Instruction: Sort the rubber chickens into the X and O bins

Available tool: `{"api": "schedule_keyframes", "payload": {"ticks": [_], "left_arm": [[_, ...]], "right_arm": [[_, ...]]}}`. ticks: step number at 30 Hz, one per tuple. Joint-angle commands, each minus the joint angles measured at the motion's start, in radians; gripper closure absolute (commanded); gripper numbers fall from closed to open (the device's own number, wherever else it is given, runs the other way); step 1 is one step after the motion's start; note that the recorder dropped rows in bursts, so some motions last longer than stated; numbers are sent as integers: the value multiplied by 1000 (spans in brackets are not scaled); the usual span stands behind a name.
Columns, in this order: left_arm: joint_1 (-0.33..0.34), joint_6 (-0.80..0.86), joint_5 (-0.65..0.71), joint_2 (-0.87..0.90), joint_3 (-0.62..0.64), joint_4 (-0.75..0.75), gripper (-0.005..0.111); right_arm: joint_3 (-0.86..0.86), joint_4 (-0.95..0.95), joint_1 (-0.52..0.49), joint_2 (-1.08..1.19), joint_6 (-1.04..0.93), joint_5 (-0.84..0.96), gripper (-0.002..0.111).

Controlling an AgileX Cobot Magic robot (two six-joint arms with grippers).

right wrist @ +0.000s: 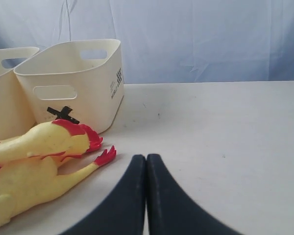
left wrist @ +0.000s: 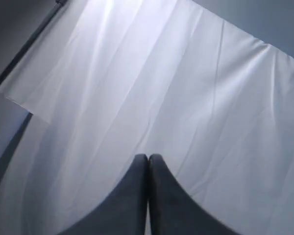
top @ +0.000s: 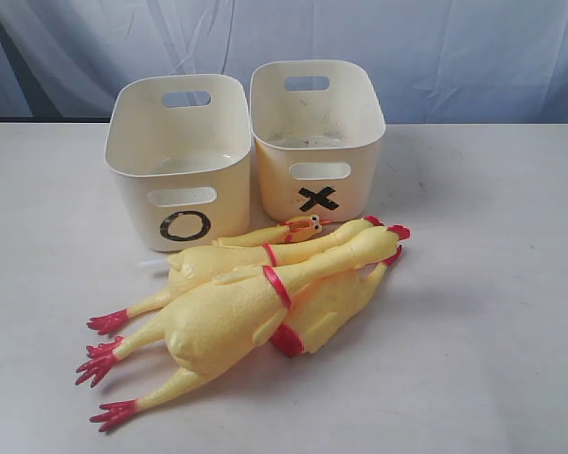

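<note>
Exterior view: chickens (top: 229, 317) lie heaped mid-frame below the O bin (top: 133, 194) and X bin (top: 275, 180), while left tool (left wrist: 148, 157) and right tool (right wrist: 146, 157) are each shut on nothing, out of view.

Your left gripper (left wrist: 148, 157) sits at the lower middle of the frame, its two dark fingers (left wrist: 130, 196) pressed tip to tip. Behind it you see a creased white sheet (left wrist: 161, 88), with a dark pole (left wrist: 24, 46) crossing the upper left.
</note>
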Motion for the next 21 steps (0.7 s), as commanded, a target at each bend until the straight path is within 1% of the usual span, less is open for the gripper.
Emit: {"api": "schedule_keyframes", "payload": {"ticks": [1, 4, 8, 11, 14, 18, 21], "left_arm": [[0, -371, 1, -2, -71, 467, 107], [0, -526, 2, 53, -136, 702, 107], [0, -651, -8, 185, -220, 923, 107], [0, -725, -66, 304, -288, 1094, 107], [0, -763, -142, 437, -351, 1212, 107], [0, -773, -221, 618, -429, 1322, 107], [0, -818, -270, 744, -483, 1401, 107]], "right_arm": [[2, 5, 4, -5, -2, -15, 109], [2, 10, 4, -5, -2, -15, 109], [2, 71, 4, -5, -2, -15, 109], [2, 92, 4, -5, -2, -15, 109], [2, 95, 4, -5, -2, -15, 109], [2, 95, 4, -5, -2, -15, 109], [2, 95, 4, -5, -2, -15, 109]]}}
